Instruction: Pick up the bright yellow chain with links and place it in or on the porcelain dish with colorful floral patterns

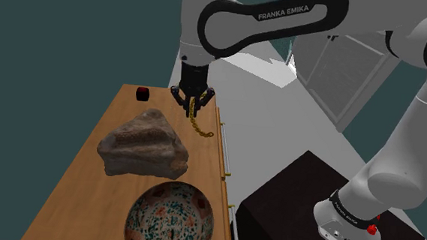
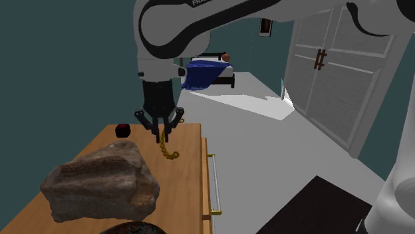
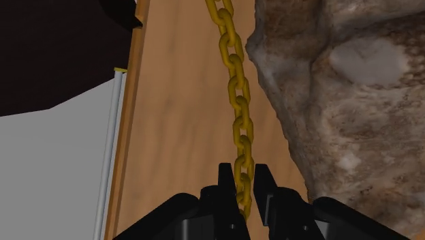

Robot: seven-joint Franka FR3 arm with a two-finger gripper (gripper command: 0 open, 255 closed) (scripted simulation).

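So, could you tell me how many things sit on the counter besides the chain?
3: a rock mid-counter, a floral dish below it in the shoulder view, and a small dark block at the far corner. Smaller things may hide behind the rock.

Arm (image 1: 285, 18) white with dark joints, arched high, reaching toward the shoulder view's left. Wrist (image 1: 194, 66) vertical, claw (image 1: 192, 105) pointing straight down. Black fingers (image 3: 225, 181) drawn close, pinching the top links of a yellow chain (image 3: 235, 88), which hangs below them.
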